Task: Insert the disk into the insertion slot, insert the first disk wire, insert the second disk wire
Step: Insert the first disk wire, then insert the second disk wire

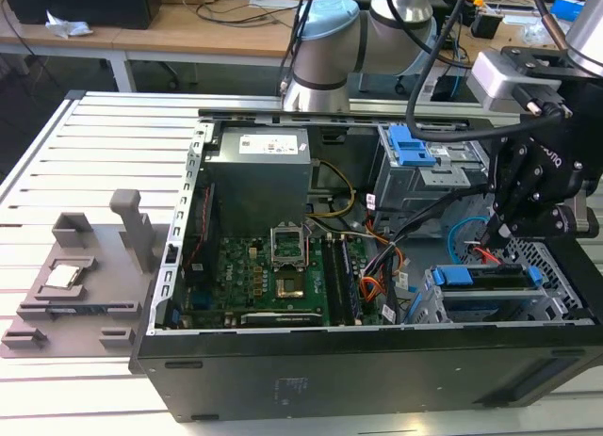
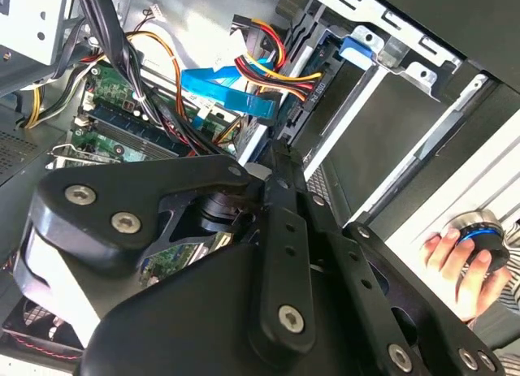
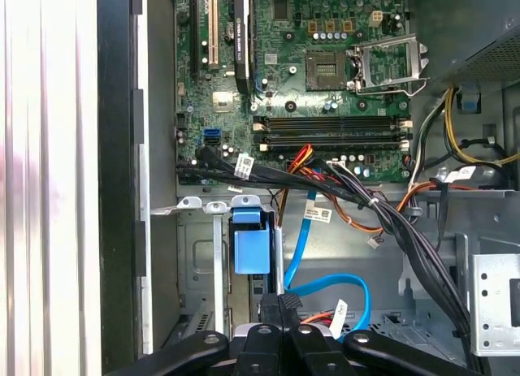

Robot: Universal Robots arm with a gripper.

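The disk [image 1: 485, 278] lies inside the insertion slot [image 1: 452, 312], a low silver perforated cage at the case's front on the exterior view's right. The blue carrier [image 1: 456, 276] frames it, and the carrier's tab [image 3: 250, 246] shows in the first wrist view. My gripper [image 1: 492, 240] hangs just above the disk's rear edge, its fingers [image 3: 290, 307] pressed together. In the second wrist view the gripper [image 2: 280, 153] points at a black connector [image 2: 290, 108] that carries red, yellow and black wires [image 2: 264, 67]. Beside it runs a flat blue cable [image 2: 215, 96]. Whether the fingers pinch anything is hidden.
The open computer case [image 1: 377, 361] holds a motherboard [image 1: 273, 276], a power supply [image 1: 259, 172] and a taller grey cage with a blue latch [image 1: 413, 149]. Cable bundles [image 3: 390, 222] cross near the gripper. A grey fixture [image 1: 85, 276] lies outside. A person's hand [image 2: 451, 258] rests on a knob.
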